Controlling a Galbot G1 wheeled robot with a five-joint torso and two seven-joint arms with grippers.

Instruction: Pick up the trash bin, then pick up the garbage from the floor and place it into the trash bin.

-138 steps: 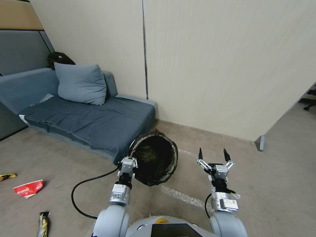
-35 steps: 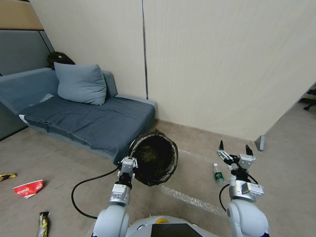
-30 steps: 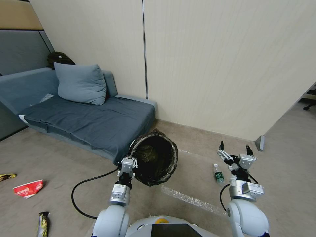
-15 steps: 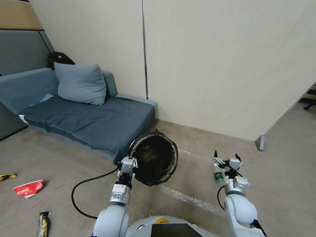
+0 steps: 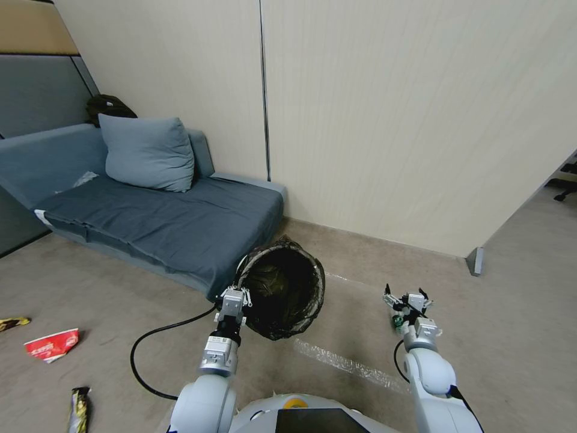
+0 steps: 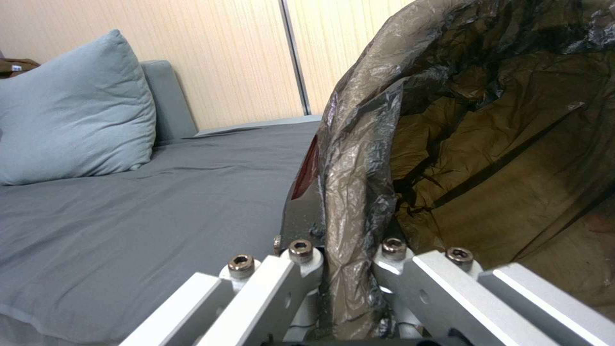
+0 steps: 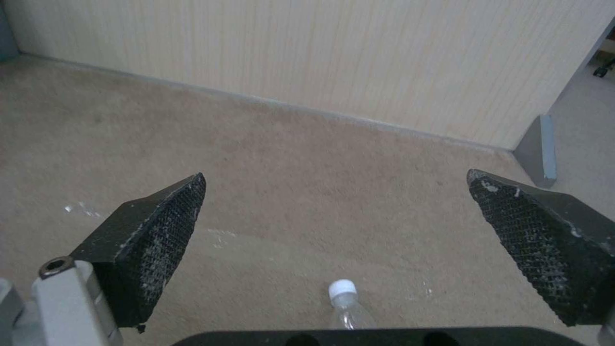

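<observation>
Two end effectors on the go here, and the right one is where the change is: about a second back the right end effector (image 5: 404, 294) sat higher and further out to the right, with the small plastic bottle (image 5: 397, 320) lying clear on the floor beside it. Now it's dropped low and pulled in right over that bottle, fingers (image 7: 151, 240) spread wide with nothing between them. In the wrist view the white cap (image 7: 341, 288) pokes out just ahead, roughly centred in the gap, but the end effector still needs to move down and back to the bottle before it can close. The left end effector (image 5: 234, 296) hasn't budged. It's clamped on the rim of the trash bin (image 5: 283, 287), pinching the black bag liner (image 6: 359, 202), with the bin tipped up beside the sofa (image 5: 156, 222). Red wrapper (image 5: 51, 344) and dark snack-bar wrapper (image 5: 79, 409) are way off on the floor to the left.
</observation>
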